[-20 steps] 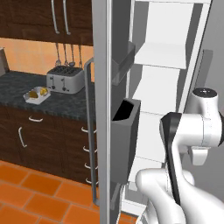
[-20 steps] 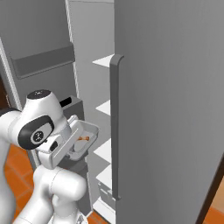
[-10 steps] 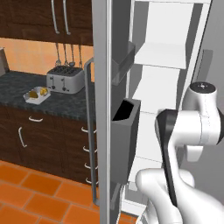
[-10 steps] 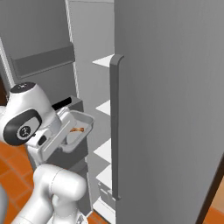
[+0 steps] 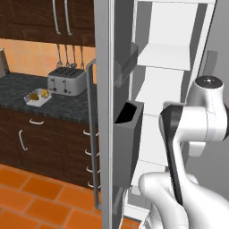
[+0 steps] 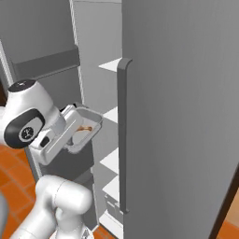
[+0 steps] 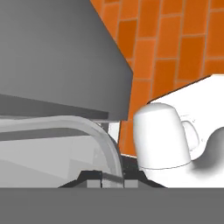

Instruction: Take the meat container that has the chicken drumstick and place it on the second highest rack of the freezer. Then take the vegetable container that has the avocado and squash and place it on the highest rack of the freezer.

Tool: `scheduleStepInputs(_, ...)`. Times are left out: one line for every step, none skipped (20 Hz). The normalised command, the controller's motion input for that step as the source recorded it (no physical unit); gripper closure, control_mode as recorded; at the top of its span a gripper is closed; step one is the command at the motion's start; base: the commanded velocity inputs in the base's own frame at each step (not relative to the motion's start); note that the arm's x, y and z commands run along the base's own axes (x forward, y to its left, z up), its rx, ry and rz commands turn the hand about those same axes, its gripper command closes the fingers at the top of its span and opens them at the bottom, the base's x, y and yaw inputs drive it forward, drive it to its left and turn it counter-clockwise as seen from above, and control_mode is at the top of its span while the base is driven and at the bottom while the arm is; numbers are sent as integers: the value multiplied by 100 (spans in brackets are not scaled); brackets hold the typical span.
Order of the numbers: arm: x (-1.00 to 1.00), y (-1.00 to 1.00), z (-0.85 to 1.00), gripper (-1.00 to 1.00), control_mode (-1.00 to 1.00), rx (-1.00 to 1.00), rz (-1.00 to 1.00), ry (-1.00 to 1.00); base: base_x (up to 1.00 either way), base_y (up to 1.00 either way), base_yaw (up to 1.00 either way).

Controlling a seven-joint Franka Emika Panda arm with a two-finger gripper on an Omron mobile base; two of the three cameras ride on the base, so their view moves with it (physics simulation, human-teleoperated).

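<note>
Hand view shows the jaws pinched on the meat container's (image 7: 103, 144) rim. In the right base view the gripper (image 6: 70, 135) holds it tilted just outside the freezer (image 6: 109, 116) shelves; the chicken drumstick (image 6: 84, 128) might slide out.

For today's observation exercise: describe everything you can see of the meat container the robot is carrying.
The meat container is a shallow, light grey tray with rounded corners and a raised rim, plastic by the look of it. An orange-brown drumstick lies inside. It is held in the air, tilted, at the open freezer's shelves, on none of them. In the hand view the gripper clamps its pale rim.
</note>
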Motion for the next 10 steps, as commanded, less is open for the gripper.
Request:
scheduleStepInputs(38, -7, 0, 100, -100, -1, -5, -5, 0, 0, 0)
scheduleStepInputs(56, -2, 0, 100, -100, -2, -7, -3, 0, 0, 0)
scheduleStepInputs(59, -17, 0, 100, -100, 0, -8, -3, 0, 0, 0)
scheduleStepInputs(55, -9, 0, 100, -100, -2, -9, -3, 0, 0, 0)
scheduleStepInputs(67, -9, 0, 100, -100, -3, -11, -1, 0, 0, 0)
scheduleStepInputs(71, -16, 0, 100, -100, -2, -11, -1, 0, 0, 0)
scheduleStepInputs(74, -20, 0, 100, -100, -5, -13, 0, 0, 0, 0)
scheduleStepInputs(73, -27, 0, 100, -100, -5, -13, 0, 0, 0, 0)
scheduleStepInputs(66, -32, 0, 100, -100, -7, -16, 0, 0, 0, 0)
scheduleStepInputs(68, -19, 0, 100, -100, -12, -16, 0, 0, 0, 0)
